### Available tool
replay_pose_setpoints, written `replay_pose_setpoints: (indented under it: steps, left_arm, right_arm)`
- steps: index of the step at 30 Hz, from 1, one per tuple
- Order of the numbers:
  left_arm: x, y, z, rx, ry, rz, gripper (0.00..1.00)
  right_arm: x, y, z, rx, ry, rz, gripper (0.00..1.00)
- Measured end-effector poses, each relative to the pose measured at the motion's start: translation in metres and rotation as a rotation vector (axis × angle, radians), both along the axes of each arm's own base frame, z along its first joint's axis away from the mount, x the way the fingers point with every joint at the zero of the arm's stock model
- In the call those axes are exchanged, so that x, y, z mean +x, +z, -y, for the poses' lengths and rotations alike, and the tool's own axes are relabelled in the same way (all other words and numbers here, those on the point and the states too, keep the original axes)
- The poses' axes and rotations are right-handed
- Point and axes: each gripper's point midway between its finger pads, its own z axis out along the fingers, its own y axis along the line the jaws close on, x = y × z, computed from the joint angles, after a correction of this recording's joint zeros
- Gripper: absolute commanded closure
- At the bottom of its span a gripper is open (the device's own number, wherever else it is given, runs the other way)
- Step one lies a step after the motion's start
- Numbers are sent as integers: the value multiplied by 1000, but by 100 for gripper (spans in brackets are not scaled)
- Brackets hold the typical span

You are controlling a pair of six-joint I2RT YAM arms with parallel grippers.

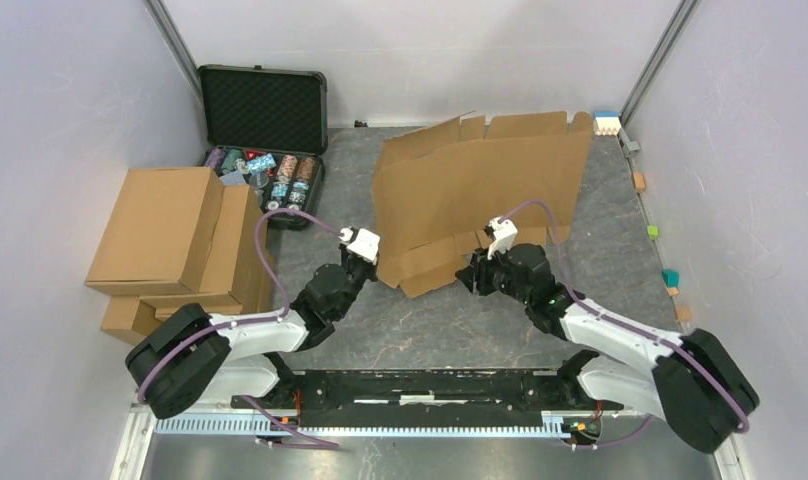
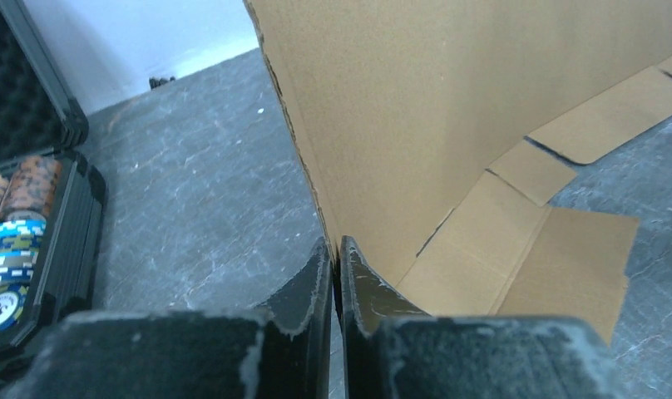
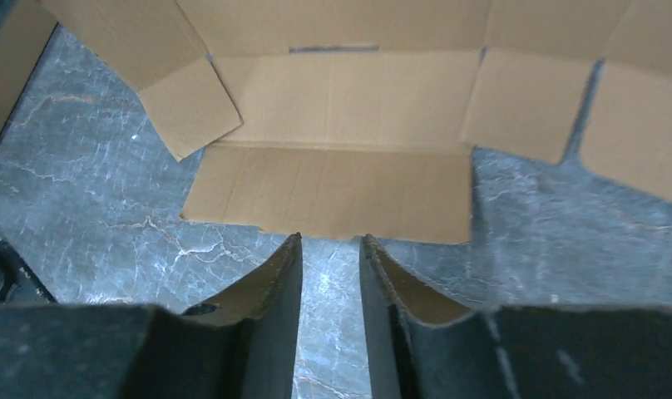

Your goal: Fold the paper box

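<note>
Shows the paper box midway across the bench, main panel raised and leaning, near flaps lying flat. Shows the left claw pinched tight on its left edge; the right claw partly open, holding nothing, just short of a near flap.

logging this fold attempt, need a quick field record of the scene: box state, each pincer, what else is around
paper box: unfolded die-cut sheet, main panel raised off the table, near flap lying flat
left pincer: shut on the sheet's left edge
right pincer: open, empty, just short of the near flap
left side: stack of brown cartons; open black case holding chips
right edge: small coloured blocks
</note>
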Motion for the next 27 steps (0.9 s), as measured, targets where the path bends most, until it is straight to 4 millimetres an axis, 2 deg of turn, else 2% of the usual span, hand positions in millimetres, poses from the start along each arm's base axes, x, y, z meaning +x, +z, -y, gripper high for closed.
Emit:
replay_pose_setpoints:
  steps: [3, 8, 17, 27]
  left_arm:
    - [-4, 8, 7, 4, -18, 44, 98]
    - [-6, 12, 13, 14, -27, 76, 98]
    - [-4, 10, 14, 11, -21, 83, 98]
    - [1, 1, 18, -12, -4, 66, 98]
  right_arm:
    - [-2, -20, -9, 46, 4, -58, 74]
    - [3, -37, -20, 104, -3, -102, 83]
    - [3, -82, -26, 92, -11, -200, 87]
    - [18, -82, -35, 74, -3, -181, 90]
